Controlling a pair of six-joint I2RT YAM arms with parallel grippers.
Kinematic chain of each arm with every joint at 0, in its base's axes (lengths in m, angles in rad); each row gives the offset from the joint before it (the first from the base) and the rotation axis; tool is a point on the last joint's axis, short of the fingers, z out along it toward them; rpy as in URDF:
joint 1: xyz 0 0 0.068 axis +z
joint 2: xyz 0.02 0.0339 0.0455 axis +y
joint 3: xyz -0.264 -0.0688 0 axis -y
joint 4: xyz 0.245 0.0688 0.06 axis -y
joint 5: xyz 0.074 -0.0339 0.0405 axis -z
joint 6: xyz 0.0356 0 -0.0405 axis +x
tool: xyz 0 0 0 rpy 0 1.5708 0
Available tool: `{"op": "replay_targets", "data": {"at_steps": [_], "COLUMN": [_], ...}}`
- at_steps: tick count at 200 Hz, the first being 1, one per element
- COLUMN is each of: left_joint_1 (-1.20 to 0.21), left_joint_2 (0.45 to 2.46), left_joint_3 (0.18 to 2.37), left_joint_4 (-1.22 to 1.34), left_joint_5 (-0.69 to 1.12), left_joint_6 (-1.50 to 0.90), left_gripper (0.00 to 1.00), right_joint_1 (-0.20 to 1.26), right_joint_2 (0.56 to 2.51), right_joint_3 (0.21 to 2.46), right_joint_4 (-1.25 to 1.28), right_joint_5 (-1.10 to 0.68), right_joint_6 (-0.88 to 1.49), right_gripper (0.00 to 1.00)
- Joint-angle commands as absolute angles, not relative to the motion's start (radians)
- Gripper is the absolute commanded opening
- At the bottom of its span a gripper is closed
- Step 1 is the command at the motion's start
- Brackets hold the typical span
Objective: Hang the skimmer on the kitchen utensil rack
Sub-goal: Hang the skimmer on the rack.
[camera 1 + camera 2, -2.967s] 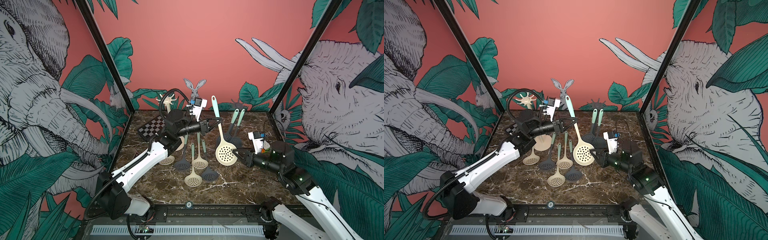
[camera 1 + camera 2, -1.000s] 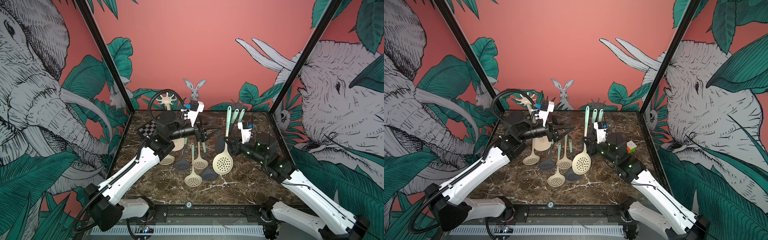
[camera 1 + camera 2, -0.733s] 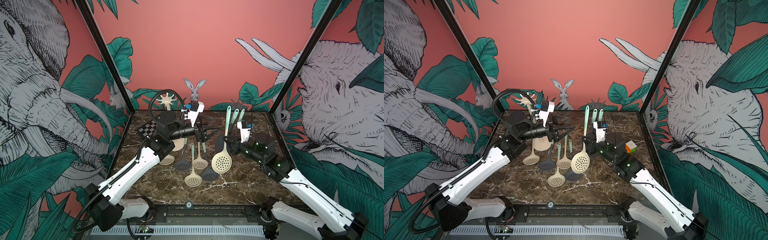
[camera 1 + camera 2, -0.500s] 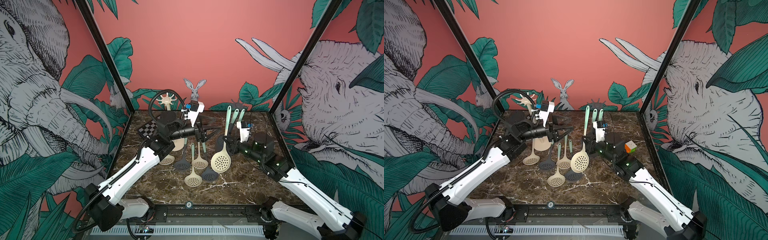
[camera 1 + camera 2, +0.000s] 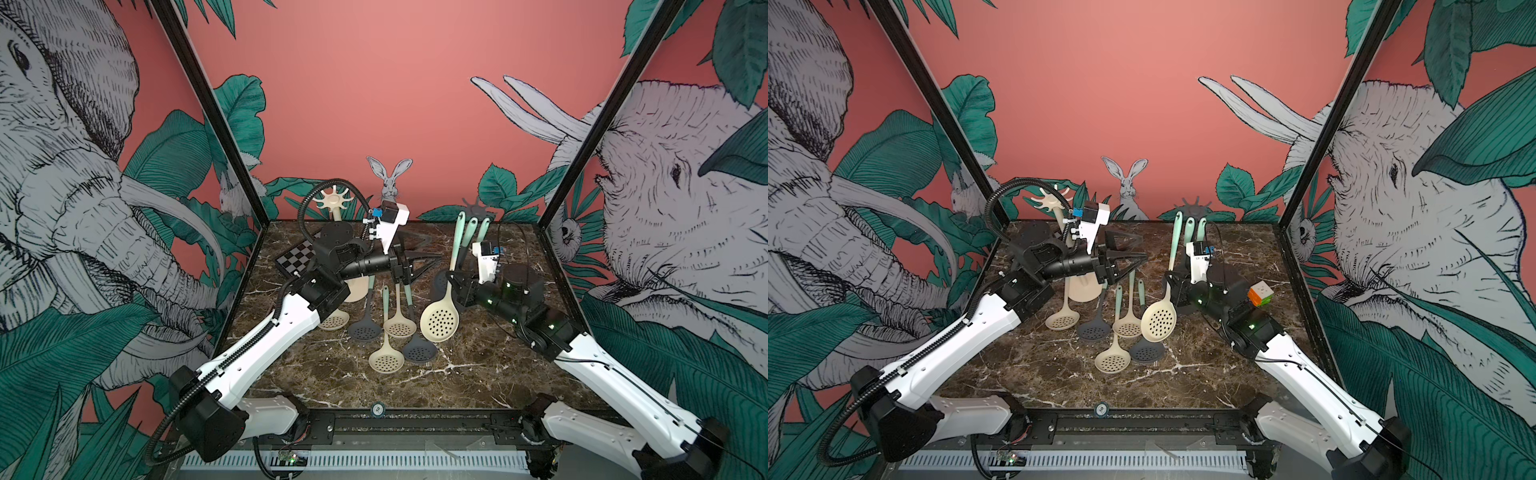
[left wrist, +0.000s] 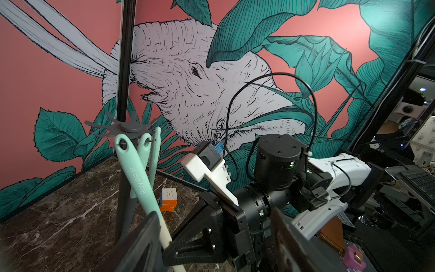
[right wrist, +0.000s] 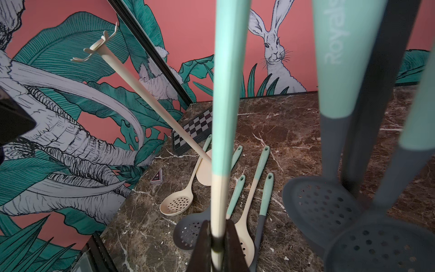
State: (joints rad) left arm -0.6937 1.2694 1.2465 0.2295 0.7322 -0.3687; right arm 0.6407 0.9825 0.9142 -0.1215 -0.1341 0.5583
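Progress: near the task's end, as judged. Pick-up is done. The cream skimmer (image 5: 439, 323) is held clear of the marble table (image 5: 478, 374), upright, head down. Hanging is not yet done: in the left wrist view the end hole of its mint handle (image 6: 138, 179) is seen at a prong of the grey rack (image 6: 131, 126), w/ the grip not yet let go. Left to do, prob.: hole raised to prong level, slipped over 1 free prong, grip let go, arm backed off.

The shaft is clamped by the right claw (image 5: 453, 279), shut tight, near where mint meets cream. In the right wrist view both fingers (image 7: 202, 248) are seen pressed against it. Rel. to this claw, the perforated head hangs just below and the handle runs up above. The end hole is placed well above, at the rack top. The rack pole stands just beyond the claw, and 2 grey skimmers (image 7: 317, 205) are already hung there, right beside the held 1.

Nothing is held by the left claw (image 5: 428, 254), which is spread wide. The handle is found just beyond its tips; whether it is touched cannot be told. 5 more skimmers (image 5: 386, 359) are laid flat on the table below that claw. 1 risk is judged: the hung pair could be knocked by the held handle.
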Motion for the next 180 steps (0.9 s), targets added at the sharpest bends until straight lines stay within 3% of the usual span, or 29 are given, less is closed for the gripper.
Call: {"op": "replay_targets", "data": {"at_steps": [1,78,132,180], "left_joint_1": [-0.693,-0.693,-0.693,-0.694], "left_joint_2": [1.261,1.26,1.26,1.261], "left_joint_3": [1.243,1.236,1.239,1.244], "left_joint_4": [0.237,0.242,0.234,0.231], "left_joint_5": [0.746,0.742,0.734,0.724], "left_joint_6": [-0.352,-0.354,-0.345,-0.338], "left_gripper": [0.76,0.76,0.76,0.76], "right_joint_1": [0.638,0.638,0.638,0.638], "right_joint_2": [0.986,0.967,0.897,0.712], "right_joint_3": [0.904,0.862,0.841,0.782], "right_joint_4": [-0.093,-0.142,-0.214,-0.301], "right_joint_5": [-0.107,-0.046,-0.098,-0.112], "right_joint_6": [0.584,0.632,0.671,0.67], "right_gripper": [0.0,0.0,0.46,0.6]}}
